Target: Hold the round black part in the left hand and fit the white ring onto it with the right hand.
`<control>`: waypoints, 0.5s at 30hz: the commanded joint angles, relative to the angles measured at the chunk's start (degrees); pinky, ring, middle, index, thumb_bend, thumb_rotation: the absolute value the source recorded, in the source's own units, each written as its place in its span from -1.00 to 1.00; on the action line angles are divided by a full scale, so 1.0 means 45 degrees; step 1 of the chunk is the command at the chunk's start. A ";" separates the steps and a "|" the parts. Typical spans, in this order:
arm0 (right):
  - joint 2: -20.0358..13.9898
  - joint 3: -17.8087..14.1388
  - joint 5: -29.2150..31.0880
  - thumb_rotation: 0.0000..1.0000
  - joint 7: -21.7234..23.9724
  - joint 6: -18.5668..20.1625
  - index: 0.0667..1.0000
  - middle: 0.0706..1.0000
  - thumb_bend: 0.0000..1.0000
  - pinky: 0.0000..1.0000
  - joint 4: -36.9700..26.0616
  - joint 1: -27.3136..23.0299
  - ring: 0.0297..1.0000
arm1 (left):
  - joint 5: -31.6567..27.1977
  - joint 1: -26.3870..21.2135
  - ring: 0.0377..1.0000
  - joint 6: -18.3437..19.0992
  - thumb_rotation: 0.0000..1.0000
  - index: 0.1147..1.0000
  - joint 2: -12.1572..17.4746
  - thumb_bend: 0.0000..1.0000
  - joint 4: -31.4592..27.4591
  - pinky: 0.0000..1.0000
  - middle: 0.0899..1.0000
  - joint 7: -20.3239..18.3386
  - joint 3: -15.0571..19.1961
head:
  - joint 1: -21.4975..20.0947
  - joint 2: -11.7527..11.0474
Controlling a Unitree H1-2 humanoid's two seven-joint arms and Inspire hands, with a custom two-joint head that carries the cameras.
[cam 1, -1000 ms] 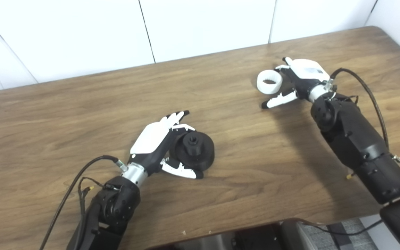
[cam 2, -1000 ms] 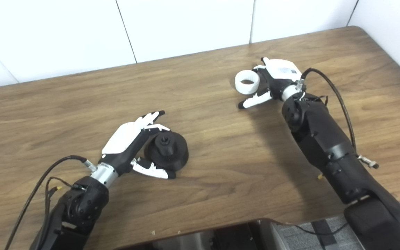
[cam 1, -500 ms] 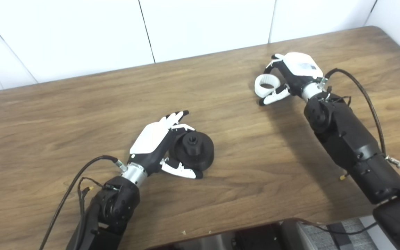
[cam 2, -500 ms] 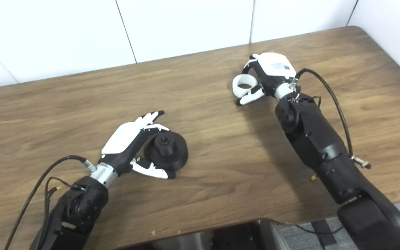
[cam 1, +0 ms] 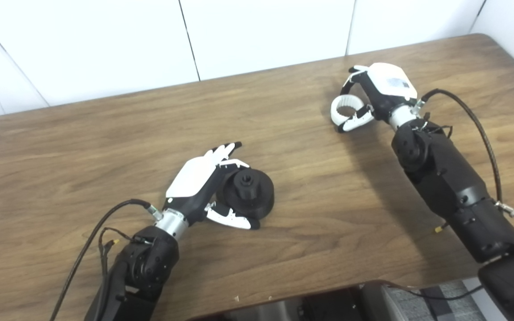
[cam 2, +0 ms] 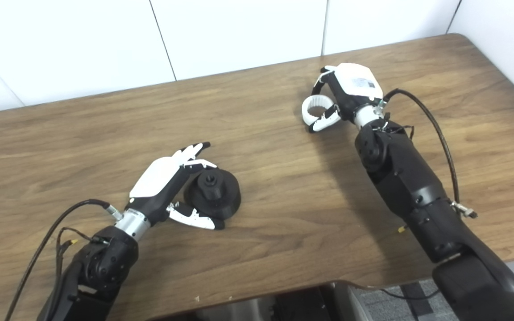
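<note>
The round black part (cam 1: 246, 194) rests on the wooden table (cam 1: 105, 133) with a small hub sticking up from its middle. My left hand (cam 1: 199, 180) cups its left side: the fingers (cam 1: 232, 162) reach over the far rim, the thumb (cam 1: 232, 219) lies along the near rim, and the hand is not closed tight. At the back right, my right hand (cam 1: 379, 91) is shut on the white ring (cam 1: 345, 108). Its fingers arch over the ring's far side and the thumb (cam 2: 326, 123) presses the near side. The ring looks tilted, just above or on the table.
White wall panels (cam 1: 261, 31) stand right behind the table's far edge. The table's right edge runs close to my right arm (cam 1: 453, 187). Cables (cam 1: 87, 240) loop from both wrists. A dark seat (cam 1: 373, 303) shows below the front edge.
My right hand, open beside the white ring a second ago, has closed fingers and thumb around it and shifted it slightly. The left hand and black part have stayed put.
</note>
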 commanded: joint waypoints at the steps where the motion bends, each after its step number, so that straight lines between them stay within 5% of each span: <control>1: -0.0201 -0.0247 0.0041 -0.68 -0.0506 -0.0351 -0.09 0.71 0.04 0.80 -0.0206 -0.0323 0.71 | 0.0368 -0.0155 1.00 0.0040 -0.37 0.19 0.0323 0.97 -0.0177 0.97 1.00 0.0097 0.0170 | -0.0014 0.0026; 15: -0.0263 -0.0653 0.0432 -0.69 -0.0815 -0.0714 -0.10 0.69 0.04 0.79 -0.1251 -0.0030 0.69 | 0.0290 -0.0154 1.00 0.0151 -0.40 0.19 0.0261 0.96 -0.0266 0.96 1.00 0.0059 0.0276 | -0.0006 0.0135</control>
